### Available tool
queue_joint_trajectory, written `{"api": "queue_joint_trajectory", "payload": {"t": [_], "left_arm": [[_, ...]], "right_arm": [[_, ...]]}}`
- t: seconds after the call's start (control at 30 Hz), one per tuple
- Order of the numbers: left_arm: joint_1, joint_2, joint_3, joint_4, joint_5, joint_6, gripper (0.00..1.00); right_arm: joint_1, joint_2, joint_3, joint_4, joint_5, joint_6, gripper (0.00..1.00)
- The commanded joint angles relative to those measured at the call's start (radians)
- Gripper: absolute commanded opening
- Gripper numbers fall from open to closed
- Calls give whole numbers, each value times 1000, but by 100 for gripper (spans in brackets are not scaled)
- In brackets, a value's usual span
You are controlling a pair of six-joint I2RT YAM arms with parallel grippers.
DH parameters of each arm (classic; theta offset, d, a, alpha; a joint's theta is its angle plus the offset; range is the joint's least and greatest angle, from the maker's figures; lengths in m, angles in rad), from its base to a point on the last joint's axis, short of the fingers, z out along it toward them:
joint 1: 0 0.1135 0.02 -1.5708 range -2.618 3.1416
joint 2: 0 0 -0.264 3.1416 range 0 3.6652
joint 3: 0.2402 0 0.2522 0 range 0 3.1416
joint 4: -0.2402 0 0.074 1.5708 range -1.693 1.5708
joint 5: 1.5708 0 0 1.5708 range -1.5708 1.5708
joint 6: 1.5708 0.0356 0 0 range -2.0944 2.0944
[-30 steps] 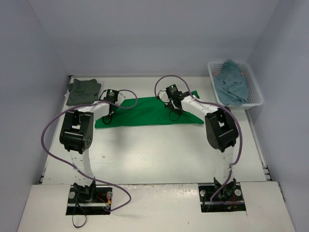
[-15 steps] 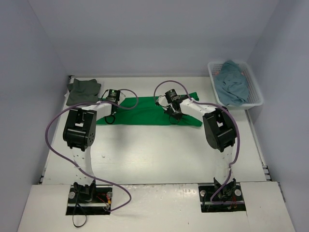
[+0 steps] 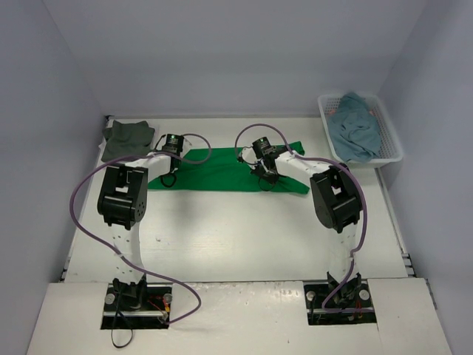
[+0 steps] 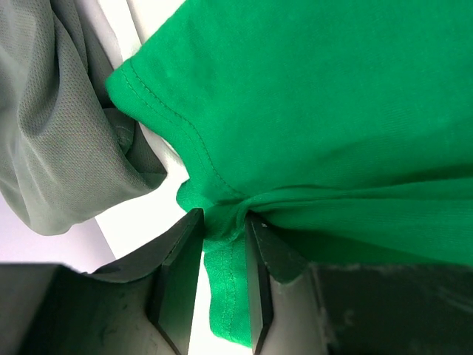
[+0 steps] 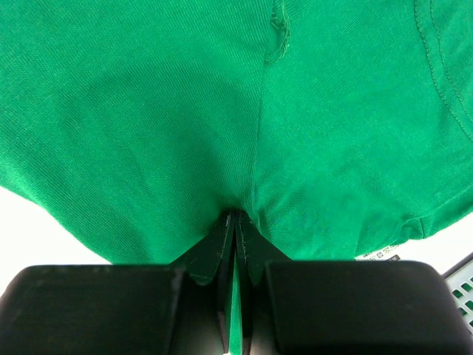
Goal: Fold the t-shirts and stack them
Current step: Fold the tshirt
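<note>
A view from above shows a white table [image 3: 236,237] with a white mesh basket [image 3: 394,137] at its far right corner. A teal-blue t-shirt [image 3: 355,129] is heaped inside the basket. A bright green t-shirt [image 3: 222,170] lies spread as a long band on the table just left of the basket. A dark grey-green t-shirt [image 3: 127,139] sits folded well to the left of the basket, just past the green shirt's far end.

Both arms reach onto the green shirt. The left gripper [image 4: 223,222] is at the end farthest from the basket and pinches a thick bunched roll of green cloth near a stitched hem. The right gripper [image 5: 235,218] is at the end nearer the basket, and its jaws are pressed together on a thin ridge of the same shirt.

Several things could go wrong from here. The right gripper's hold looks slight, so the cloth may slip out if the arms pull apart or lift quickly. The left gripper's bunch seems to gather more than one layer, which could leave the fold lumpy or crooked. The two holds are not alike, so the shirt may rise unevenly and twist. The grey-green shirt lies very close to the left gripper, and a sweep away from the basket could snag or drag it out of its fold.
</note>
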Motion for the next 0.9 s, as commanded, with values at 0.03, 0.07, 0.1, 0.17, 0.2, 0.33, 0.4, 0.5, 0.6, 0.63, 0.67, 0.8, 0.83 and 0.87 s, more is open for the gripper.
{"api": "queue_joint_trajectory", "payload": {"t": [0.03,0.07,0.1,0.17,0.2,0.33,0.4,0.5,0.6,0.63,0.67,0.8,0.83,0.87], "left_arm": [[-1,-14,69,-9,23,-27,25],[-1,-13,77,-9,22,-27,28],[-1,-11,84,-9,22,-28,28],[-1,-13,112,-14,23,-34,31],[-1,-13,112,-17,26,-37,32],[-1,3,150,0,27,-30,37],[1,13,161,12,20,-27,37],[1,32,172,35,-4,-17,37],[1,41,175,31,-17,-16,37],[1,32,172,25,-12,-23,38],[1,24,167,15,-3,-28,37],[-1,-45,115,-14,51,-48,37],[-1,-53,104,-17,57,-51,37],[-1,-57,95,-17,62,-51,37]], "right_arm": [[7,17,-32,-6,-8,-9,0],[7,18,-35,-3,-5,-10,0],[7,21,-41,2,-3,-13,0],[7,25,-45,10,6,-13,0],[7,29,-50,11,7,-13,0],[9,25,-58,22,9,-12,0],[10,17,-61,24,6,-10,0],[9,11,-68,27,0,-7,0],[9,8,-76,28,1,-9,0],[9,6,-82,31,3,-12,0],[9,6,-84,31,6,-15,0],[7,12,-92,47,11,-18,0],[7,18,-92,48,11,-18,0],[7,23,-92,50,9,-16,0]]}}
